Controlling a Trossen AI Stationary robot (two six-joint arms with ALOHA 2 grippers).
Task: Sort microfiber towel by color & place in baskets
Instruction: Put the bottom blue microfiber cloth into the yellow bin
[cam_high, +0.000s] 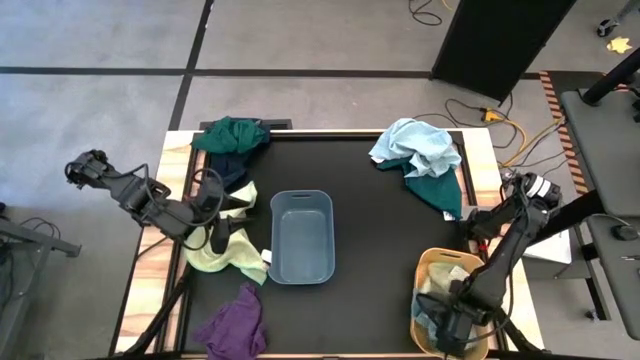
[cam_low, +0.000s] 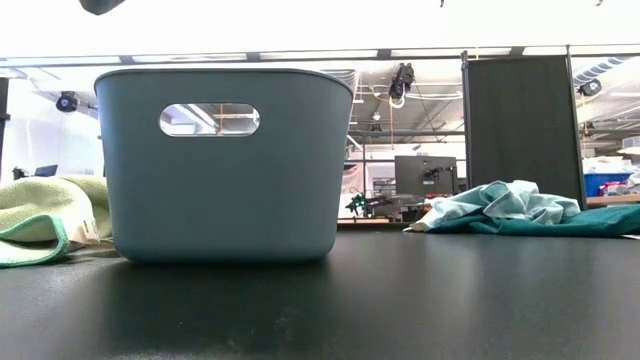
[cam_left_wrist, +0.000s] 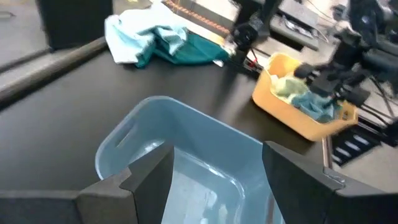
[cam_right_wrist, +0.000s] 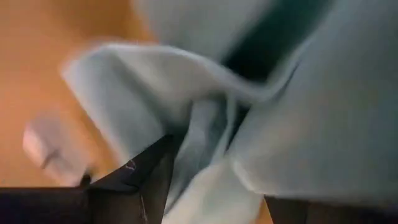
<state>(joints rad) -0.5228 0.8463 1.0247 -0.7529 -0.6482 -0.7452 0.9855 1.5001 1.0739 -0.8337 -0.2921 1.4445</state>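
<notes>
Right end effector (cam_high: 447, 322) low in yellow basket (cam_high: 428, 268), fingers parted around light blue towel (cam_right_wrist: 298, 124) — grip uncertain. Towel soft, limp, light — pinch at bunched fold. Left end effector (cam_high: 222, 238) open, empty.

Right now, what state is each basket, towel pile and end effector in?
Grey-blue basket: upright, empty.
Yellow-orange basket: holds light towels.
Left end effector: open, holding nothing, over the pale yellow-green towel.
Right end effector: down in the yellow-orange basket among the towels.
Purple towel: crumpled, near table edge.
Light blue and green pile: unsorted.
</notes>
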